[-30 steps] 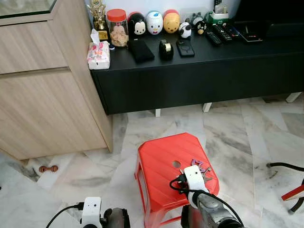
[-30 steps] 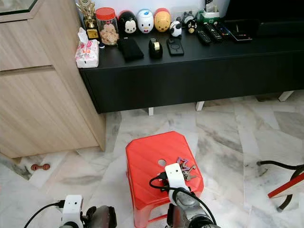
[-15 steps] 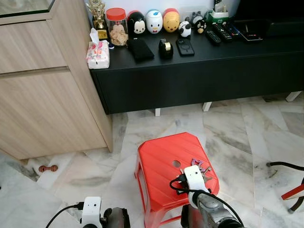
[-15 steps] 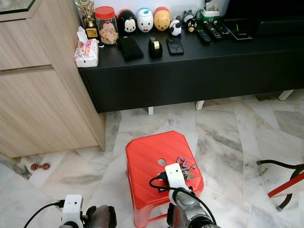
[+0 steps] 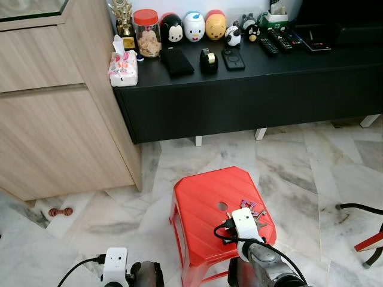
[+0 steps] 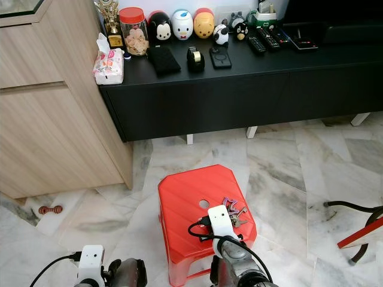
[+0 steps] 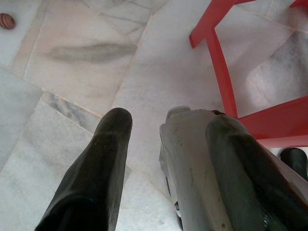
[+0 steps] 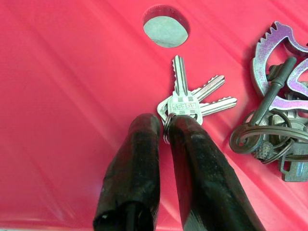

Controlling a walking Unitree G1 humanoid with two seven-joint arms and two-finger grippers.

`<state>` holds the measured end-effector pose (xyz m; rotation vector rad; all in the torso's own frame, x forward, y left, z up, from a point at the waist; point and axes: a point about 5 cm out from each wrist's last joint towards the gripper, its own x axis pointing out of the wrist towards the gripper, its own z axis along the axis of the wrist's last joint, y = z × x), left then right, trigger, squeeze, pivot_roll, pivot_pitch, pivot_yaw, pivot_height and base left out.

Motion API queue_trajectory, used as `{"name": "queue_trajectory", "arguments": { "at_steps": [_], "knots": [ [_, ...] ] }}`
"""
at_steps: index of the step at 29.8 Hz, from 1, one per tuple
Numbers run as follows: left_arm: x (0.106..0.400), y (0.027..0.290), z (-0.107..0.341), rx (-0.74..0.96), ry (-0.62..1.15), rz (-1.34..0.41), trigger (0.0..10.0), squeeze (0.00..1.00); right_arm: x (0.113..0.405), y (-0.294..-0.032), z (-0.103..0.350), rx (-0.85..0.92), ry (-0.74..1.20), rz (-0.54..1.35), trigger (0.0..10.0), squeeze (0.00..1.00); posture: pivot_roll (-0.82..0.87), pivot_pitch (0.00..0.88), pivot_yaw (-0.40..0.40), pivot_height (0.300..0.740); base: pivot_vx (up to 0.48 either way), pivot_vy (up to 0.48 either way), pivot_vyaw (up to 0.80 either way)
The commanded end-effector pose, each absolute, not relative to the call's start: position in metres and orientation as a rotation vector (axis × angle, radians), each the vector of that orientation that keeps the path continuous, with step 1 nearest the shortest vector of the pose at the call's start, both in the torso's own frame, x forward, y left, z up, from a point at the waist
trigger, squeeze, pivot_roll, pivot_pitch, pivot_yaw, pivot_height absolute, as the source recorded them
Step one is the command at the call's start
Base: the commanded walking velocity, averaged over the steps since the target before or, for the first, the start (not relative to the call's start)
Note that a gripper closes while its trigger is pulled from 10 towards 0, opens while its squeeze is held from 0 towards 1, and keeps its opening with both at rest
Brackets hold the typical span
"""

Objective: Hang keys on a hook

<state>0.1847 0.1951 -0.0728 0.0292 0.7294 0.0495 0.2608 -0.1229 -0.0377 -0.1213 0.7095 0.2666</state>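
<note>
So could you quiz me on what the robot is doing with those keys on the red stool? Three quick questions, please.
1. True or false: the right gripper has its fingers closed on the ring of the silver keys.
2. What do the silver keys lie on? A) the black cabinet B) the red stool C) the floor
3. Fill in: beside the silver keys lies a second bunch with a ______ toothed charm.

Key: 1 true; 2 B; 3 purple.

I get even, bright indoor light and sharp head views; the red stool [image 5: 209,203] shows soft glare, and my wrist views blur close up.
</note>
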Motion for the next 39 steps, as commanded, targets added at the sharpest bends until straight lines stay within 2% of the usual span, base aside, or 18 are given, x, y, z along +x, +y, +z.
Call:
{"name": "queue_trajectory", "arguments": {
  "at_steps": [1,16,20,33,37,39],
  "knots": [
    [0.114,0.163,-0.109,-0.006,1.026,-0.062,10.0,0.0,0.259,-0.122,-0.039,-0.115,0.722,0.263,0.0,0.0,0.13,0.2,-0.098,0.623,0.0,0.0,0.0],
    [0.115,0.164,-0.108,-0.002,1.026,-0.063,10.0,0.0,0.263,-0.122,-0.036,-0.108,0.694,0.249,0.0,0.0,0.13,0.197,-0.095,0.623,0.0,0.0,0.0],
    [0.118,0.164,-0.108,0.002,1.02,-0.062,10.0,0.0,0.28,-0.122,-0.018,-0.136,0.551,0.238,0.0,0.0,0.13,0.179,-0.094,0.623,0.0,0.0,0.0],
    [0.129,0.164,-0.104,0.01,1.0,-0.066,10.0,0.0,0.305,-0.131,0.021,-0.261,0.238,0.17,0.0,0.0,0.11,0.131,-0.093,0.623,0.0,0.0,0.0],
    [0.133,0.164,-0.104,0.01,0.997,-0.065,10.0,0.0,0.31,-0.137,0.033,-0.384,0.126,0.103,0.0,0.0,0.11,0.11,-0.094,0.623,0.0,0.0,0.0],
    [0.136,0.165,-0.103,0.012,0.991,-0.06,10.0,0.0,0.314,-0.143,0.05,-0.499,-0.018,0.017,0.0,0.0,0.11,0.093,-0.094,0.623,0.0,0.0,0.0]
  ]
}}
